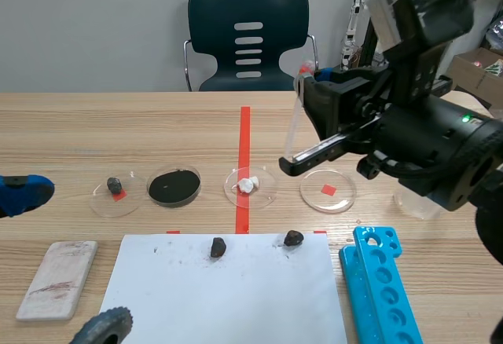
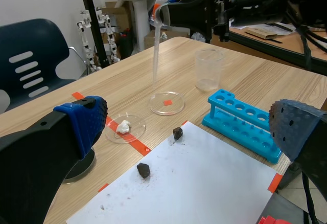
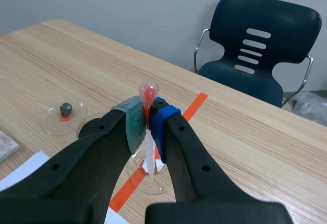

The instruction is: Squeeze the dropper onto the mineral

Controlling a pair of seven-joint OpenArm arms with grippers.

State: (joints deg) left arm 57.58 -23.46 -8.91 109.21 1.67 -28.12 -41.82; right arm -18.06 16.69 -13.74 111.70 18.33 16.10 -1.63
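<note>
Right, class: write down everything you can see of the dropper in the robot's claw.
The dropper is a slim, clear, plastic-looking pipette: a small round bulb, tinted orange-red, above a long thin stem. It hangs nearly upright, tip down, well above the table. Only the right claw touches it, pads pinching just below the bulb. Its tip hovers near the petri dish holding a white lump, touching nothing.

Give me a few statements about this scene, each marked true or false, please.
The right gripper is shut on the dropper: true.
The left gripper holds a rock: false, it is open and empty.
Two dark rocks lie on the white paper: true.
The white mineral lies on the paper too: false, it sits in a clear dish on the red tape line.
</note>
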